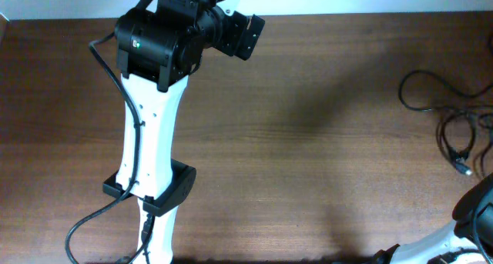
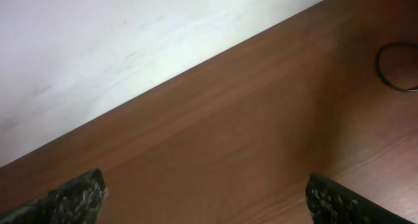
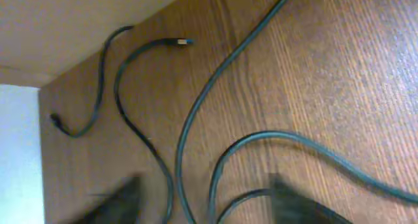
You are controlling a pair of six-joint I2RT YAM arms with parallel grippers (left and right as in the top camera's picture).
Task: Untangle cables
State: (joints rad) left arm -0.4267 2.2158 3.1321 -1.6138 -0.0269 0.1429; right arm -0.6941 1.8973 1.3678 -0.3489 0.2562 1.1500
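Judging the cables (image 3: 117, 87) thin, light and limp, lying loose on the tabletop (image 3: 339, 74) between and just ahead of your spread right fingers (image 3: 121, 198), pinch one cord near its plug end (image 3: 185, 41); your left fingers (image 2: 78, 194), also spread and empty, sit well apart from them.

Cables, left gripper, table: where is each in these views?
cables (image 3: 183, 41): right wrist view, on one cord's plug tip.
left gripper (image 2: 206, 199): left wrist view, midway between its open jaws.
table (image 1: 308, 141): overhead view, on bare wood.
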